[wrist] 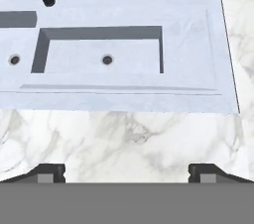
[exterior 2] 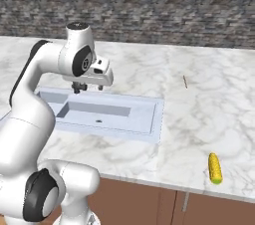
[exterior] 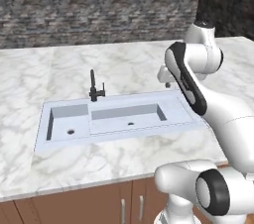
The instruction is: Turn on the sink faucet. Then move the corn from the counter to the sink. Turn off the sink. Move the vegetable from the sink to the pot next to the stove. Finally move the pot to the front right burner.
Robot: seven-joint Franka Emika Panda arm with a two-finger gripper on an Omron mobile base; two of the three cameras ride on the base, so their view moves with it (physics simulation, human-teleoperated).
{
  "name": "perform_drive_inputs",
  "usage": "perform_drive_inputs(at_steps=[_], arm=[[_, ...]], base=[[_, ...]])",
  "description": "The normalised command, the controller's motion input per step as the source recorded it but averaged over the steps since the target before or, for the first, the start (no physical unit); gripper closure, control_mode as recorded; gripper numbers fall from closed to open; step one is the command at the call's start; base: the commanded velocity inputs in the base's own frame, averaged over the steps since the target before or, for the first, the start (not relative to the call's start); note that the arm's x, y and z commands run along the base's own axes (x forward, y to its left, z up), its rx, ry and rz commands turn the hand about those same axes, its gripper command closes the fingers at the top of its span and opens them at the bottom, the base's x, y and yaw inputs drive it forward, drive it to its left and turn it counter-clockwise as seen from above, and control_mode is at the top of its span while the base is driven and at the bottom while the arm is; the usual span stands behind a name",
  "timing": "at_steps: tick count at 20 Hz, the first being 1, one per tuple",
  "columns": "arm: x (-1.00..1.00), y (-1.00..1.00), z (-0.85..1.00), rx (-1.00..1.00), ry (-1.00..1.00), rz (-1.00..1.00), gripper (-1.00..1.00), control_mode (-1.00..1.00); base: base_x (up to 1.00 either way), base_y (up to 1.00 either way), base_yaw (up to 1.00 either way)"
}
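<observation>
claw: the gripper (exterior 2: 89, 87) hangs above the counter by the sink's front rim, pointing down, its two dark fingertips (wrist: 49, 172) standing wide apart with nothing between them.
cabinets: brown wooden cabinet fronts (exterior: 106, 203) run along the near edge, well in front of the claw and lower.
counter: the white marble counter (exterior 2: 199, 114) spreads under and all round the claw; in the hand view a bare veined strip of it lies just past the fingertips, before the sink begins.
corn: the yellow corn (exterior 2: 214, 168) lies on the counter near its front edge, well apart from the claw, far off to the claw's right and nearer the robot, clear of the sink.
sink: the pale blue-grey sink (exterior: 178, 114) sits lower than the claw and just past it (its front rim is the nearest part); the wide basin (wrist: 106, 57) with a dark drain hole lies below and slightly left, the small basin (exterior: 69, 124) further left still.
faucet: the slim black sink faucet (exterior: 94, 89) stands upright at the sink's back edge, behind the divide between the two basins, well to the claw's left and apart from it; no water is visible, though the rendering is coarse and a thin stream might be hard to tell.
small mark: a thin dark stick-like mark (exterior 2: 185, 81) lies on the counter to the claw's right, beyond the sink.
wall: a grey stone-brick wall (exterior: 99, 5) rises behind the counter, farthest from the claw.
</observation>
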Motion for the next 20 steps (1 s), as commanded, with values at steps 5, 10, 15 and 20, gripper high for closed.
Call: perform_drive_inputs(at_steps=[5, 10, 15, 20], arm=[[0.0, 0.0, 0.0, 0.0, 0.0, 0.0, -1.0, 1.0], [0.0, 0.01, -0.02, 0.0, 0.0, 0.03, -1.0, -1.0], [0.02, 0.37, -0.39, 0.0, -0.22, 0.36, -1.0, -1.0], [0.24, 0.11, -0.3, 0.01, -0.28, 0.52, -1.0, -1.0]], base=[[0.67, -0.08, 0.01], [0.3, 0.0, 0.0], [0.0, 0.0, 0.0], [0.0, 0.0, 0.0]])
